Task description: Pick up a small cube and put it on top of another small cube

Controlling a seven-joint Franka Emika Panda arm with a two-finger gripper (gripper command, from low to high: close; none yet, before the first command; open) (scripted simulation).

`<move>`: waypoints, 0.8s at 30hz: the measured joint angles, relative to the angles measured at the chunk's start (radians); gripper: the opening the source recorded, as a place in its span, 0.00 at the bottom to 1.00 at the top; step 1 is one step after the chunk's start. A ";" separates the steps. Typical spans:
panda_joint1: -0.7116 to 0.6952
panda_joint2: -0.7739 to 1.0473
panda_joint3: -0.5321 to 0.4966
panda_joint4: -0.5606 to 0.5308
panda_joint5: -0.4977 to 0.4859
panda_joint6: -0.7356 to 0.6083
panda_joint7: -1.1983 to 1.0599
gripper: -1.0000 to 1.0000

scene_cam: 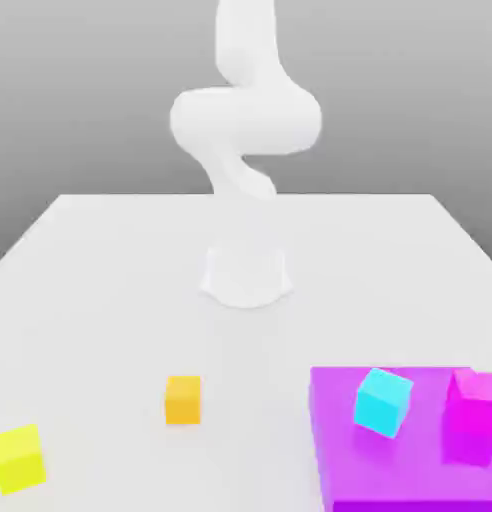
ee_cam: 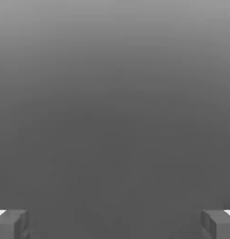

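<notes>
White table (scene_cam: 130, 330), orange cube (scene_cam: 183, 400) squared.

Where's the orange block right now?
In the exterior view, the orange block sits on the pale table, left of the purple slab and right of the yellow block.

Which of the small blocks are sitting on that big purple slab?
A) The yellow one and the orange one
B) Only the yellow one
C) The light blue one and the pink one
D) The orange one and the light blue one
C: the light blue block and the pink block both rest on top of the purple slab.
</notes>
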 joint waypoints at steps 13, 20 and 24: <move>-0.052 0.462 -0.112 -0.350 -0.050 0.343 -0.137 0.50; -0.087 0.749 -0.139 -0.518 0.030 0.554 -0.283 0.50; -0.148 0.896 -0.061 -0.500 0.112 0.672 -0.347 0.50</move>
